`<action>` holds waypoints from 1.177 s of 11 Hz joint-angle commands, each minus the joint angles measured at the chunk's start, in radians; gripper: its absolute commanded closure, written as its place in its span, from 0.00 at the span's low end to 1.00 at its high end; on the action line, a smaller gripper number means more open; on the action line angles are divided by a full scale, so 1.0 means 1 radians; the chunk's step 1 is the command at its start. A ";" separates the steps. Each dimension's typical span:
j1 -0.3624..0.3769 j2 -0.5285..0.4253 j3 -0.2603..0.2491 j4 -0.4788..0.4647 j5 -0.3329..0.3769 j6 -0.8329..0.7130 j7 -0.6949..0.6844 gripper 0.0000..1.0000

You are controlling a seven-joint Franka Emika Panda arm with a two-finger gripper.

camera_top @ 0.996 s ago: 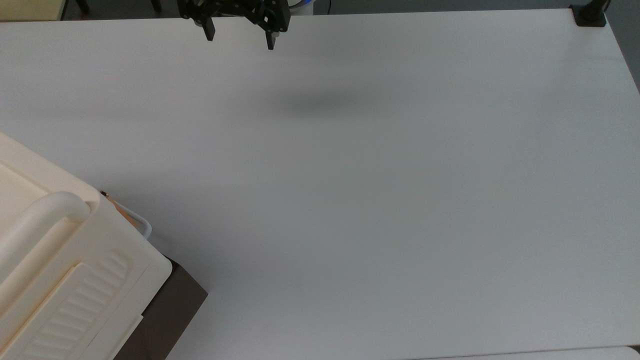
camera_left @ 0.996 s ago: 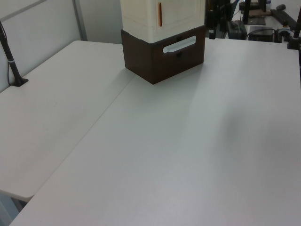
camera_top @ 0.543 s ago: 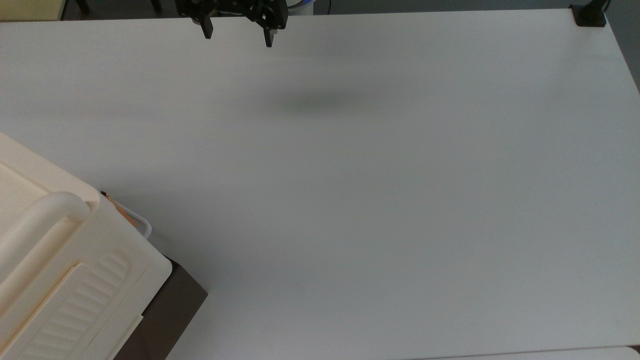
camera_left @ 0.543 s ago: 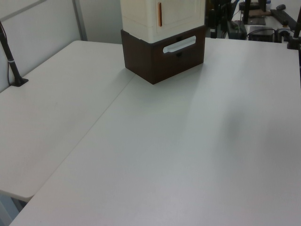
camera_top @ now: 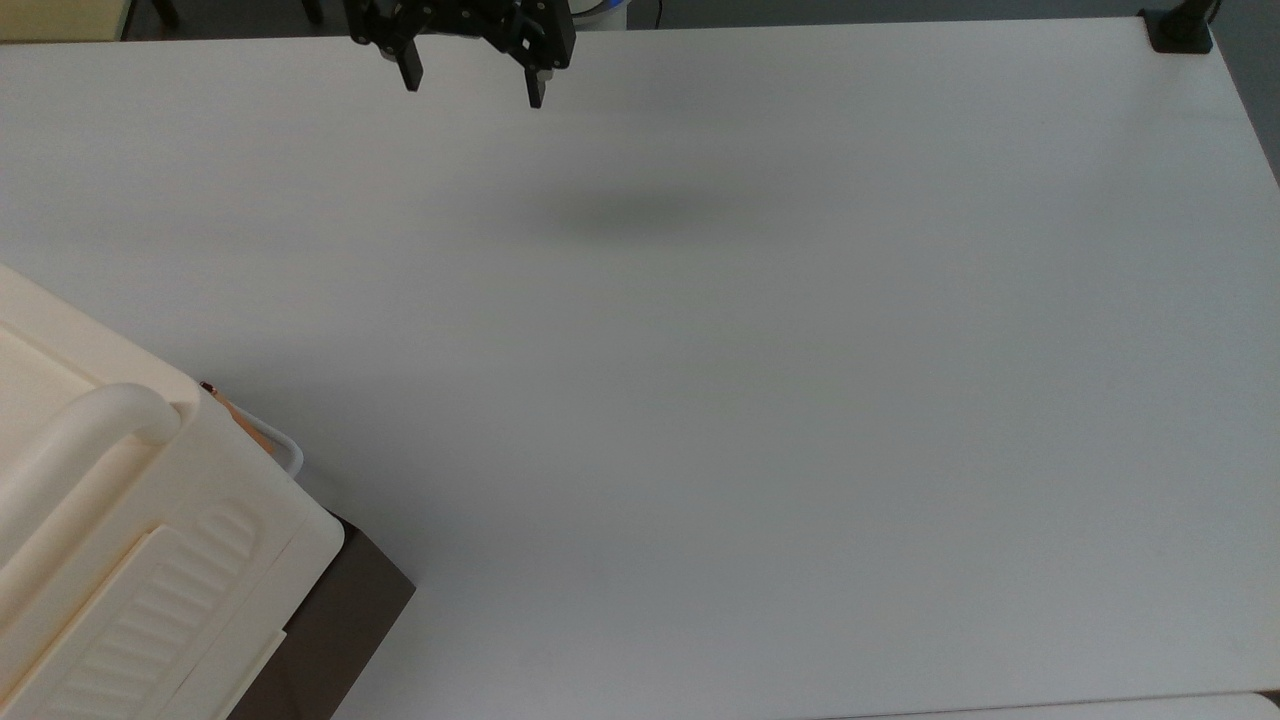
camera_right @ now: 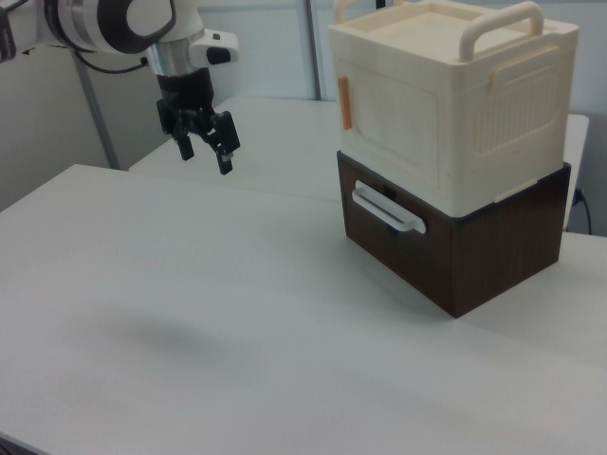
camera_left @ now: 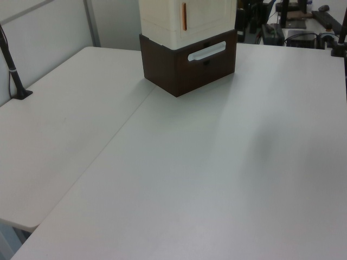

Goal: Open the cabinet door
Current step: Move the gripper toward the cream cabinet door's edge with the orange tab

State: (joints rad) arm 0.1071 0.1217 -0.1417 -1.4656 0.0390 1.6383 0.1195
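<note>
The cabinet point(camera_right: 493, 114) is a cream box with a bar handle point(camera_right: 498, 24) on top, standing on a dark brown base point(camera_right: 474, 251). Its cabinet door point(camera_right: 394, 123) is the flat front panel, lying flush and closed, with an orange latch strip point(camera_right: 344, 102) along its edge. In the top view the cabinet point(camera_top: 150, 520) fills the bottom-left corner. The left view has the cabinet point(camera_left: 187, 16) at the far end of the table. My gripper point(camera_right: 206, 156) hangs open and empty above the table, well off to the right view's left of the cabinet. The top view places the gripper point(camera_top: 472, 88) at the upper edge.
The base holds a drawer with a white handle point(camera_right: 389, 210). The white table point(camera_top: 750, 400) spreads wide between gripper and cabinet. A black clamp point(camera_top: 1180, 30) sits at the top view's upper-right corner, and a black pole point(camera_left: 13, 70) stands at the left view's left edge.
In the top view the open gripper has shifted slightly toward the bottom of the frame. The cabinet and its door have not moved.
</note>
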 commanded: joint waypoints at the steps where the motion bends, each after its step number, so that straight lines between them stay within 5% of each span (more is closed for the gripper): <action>1: 0.000 0.001 -0.015 -0.005 0.021 0.110 0.006 0.00; 13: -0.032 0.079 -0.018 -0.004 -0.045 0.716 0.101 0.01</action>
State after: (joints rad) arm 0.0791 0.1905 -0.1510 -1.4681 0.0366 2.2878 0.2040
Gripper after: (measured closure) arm 0.000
